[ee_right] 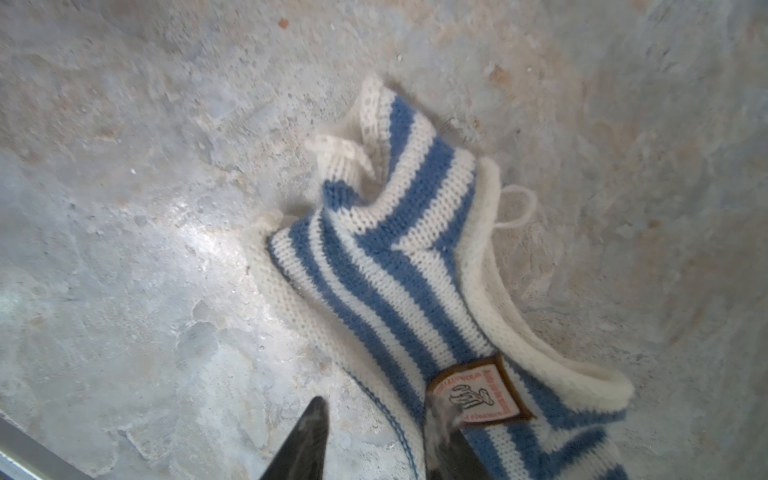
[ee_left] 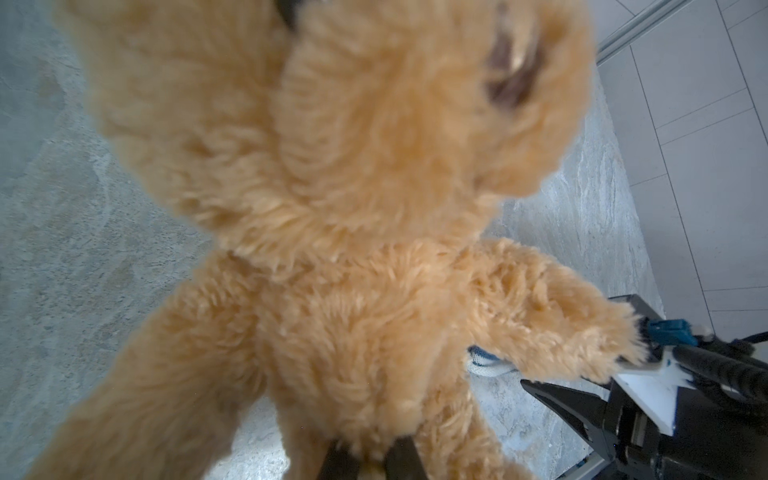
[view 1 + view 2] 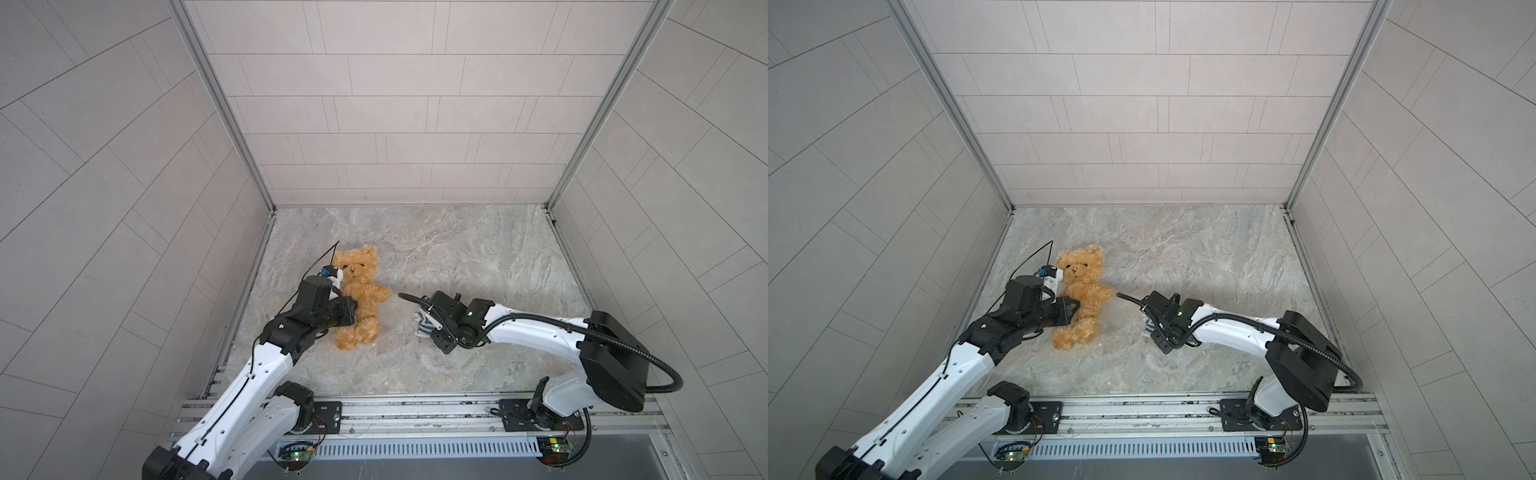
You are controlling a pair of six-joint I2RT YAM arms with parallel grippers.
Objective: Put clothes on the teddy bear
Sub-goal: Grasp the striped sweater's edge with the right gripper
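Top views both show the marbled counter (image 3: 457, 249) with the teddy bear (image 3: 361, 299) lying face up near its left edge, head toward the far edge. The left gripper (image 2: 368, 457) is clenched on fur at the bear's lower belly. Near the counter's middle, the right gripper (image 1: 376, 409) has its fingers spread, straddling the hem of a crumpled blue-and-white striped shirt (image 1: 395, 257). One blurred finger sits right at the shirt's badge (image 1: 478, 392).

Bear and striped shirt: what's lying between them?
Just a black cable: in both top views only that and bare table separate the bear from the shirt. The cable ends near the bear's paw.
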